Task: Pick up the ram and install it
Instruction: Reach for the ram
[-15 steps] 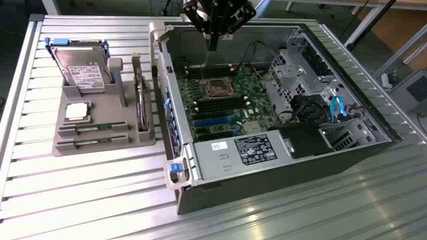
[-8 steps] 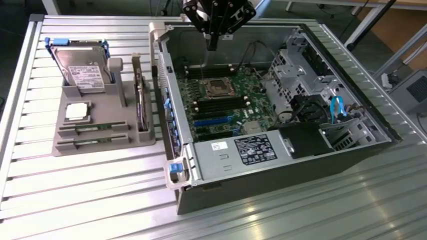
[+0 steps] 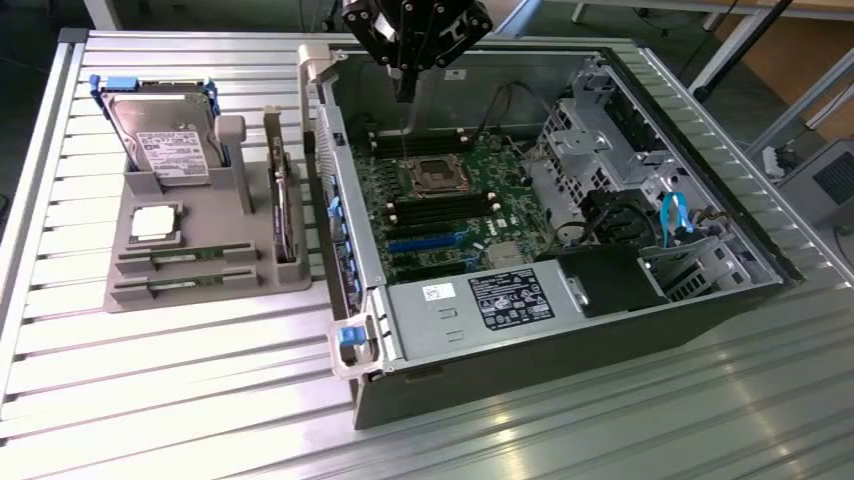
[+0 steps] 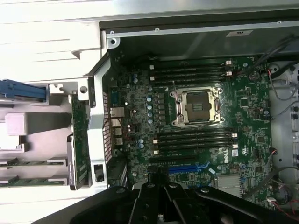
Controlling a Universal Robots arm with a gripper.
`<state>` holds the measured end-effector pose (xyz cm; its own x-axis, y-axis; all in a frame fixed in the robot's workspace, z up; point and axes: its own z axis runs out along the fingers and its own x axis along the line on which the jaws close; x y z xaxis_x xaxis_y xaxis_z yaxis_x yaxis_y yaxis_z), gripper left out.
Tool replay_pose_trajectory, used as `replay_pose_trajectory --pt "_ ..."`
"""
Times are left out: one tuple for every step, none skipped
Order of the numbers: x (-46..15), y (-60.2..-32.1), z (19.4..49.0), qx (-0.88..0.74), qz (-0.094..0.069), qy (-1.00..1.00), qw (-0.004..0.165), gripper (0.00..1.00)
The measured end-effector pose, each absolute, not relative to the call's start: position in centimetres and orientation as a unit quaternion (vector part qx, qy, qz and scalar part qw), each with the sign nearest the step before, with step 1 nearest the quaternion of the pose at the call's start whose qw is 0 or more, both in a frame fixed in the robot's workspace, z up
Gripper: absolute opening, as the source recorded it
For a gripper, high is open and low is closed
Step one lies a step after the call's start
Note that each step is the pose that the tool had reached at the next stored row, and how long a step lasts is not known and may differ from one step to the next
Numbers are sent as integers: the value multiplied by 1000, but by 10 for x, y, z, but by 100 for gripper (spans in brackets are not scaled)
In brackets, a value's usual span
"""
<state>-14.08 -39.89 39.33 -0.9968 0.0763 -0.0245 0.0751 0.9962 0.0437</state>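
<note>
Two ram sticks, slim and green, lie in slots of the grey holder tray (image 3: 134, 300): one ram stick (image 3: 187, 262) behind the other (image 3: 187, 286). They also appear in the wrist view, as one ram stick (image 4: 32, 162) and its neighbour (image 4: 32, 181). My gripper (image 3: 404, 88) hangs high over the open computer case (image 3: 561, 350), above the motherboard (image 3: 454, 200), well to the exterior view's right of the tray. Its fingers are shut together with nothing between them. In the wrist view my gripper (image 4: 160, 215) hovers over the board's empty memory slots (image 4: 196, 137).
On the tray also stand a hard drive (image 3: 167, 140), a square silver processor chip (image 3: 156, 222) and a dark expansion card on edge (image 3: 280, 210). The board has an empty processor socket (image 4: 196, 107), more memory slots (image 4: 191, 72), and the case holds a power supply (image 3: 494, 300), drive cage and cables.
</note>
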Motion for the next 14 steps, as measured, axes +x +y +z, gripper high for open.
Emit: replay_pose_trajectory --pt "-141 -399 393 38 21 999 13 10" --pt "-142 -399 393 38 21 999 13 10" --pt "-142 -399 393 38 21 999 13 10" --pt "-143 -399 393 38 21 999 13 10" --pt "-144 -399 393 38 21 999 13 10" --pt "-146 -399 393 38 21 999 13 10" --pt "-159 -399 393 38 21 999 13 10" --pt "-159 -399 393 38 21 999 13 10" --pt "-159 -399 393 38 21 999 13 10" --pt "-159 -399 393 38 21 999 13 10" --pt "-160 -399 393 38 21 999 13 10" --pt "-160 -399 393 38 21 999 13 10" --pt "-161 -399 393 38 21 999 13 10" --pt "-161 -399 393 38 21 999 13 10"
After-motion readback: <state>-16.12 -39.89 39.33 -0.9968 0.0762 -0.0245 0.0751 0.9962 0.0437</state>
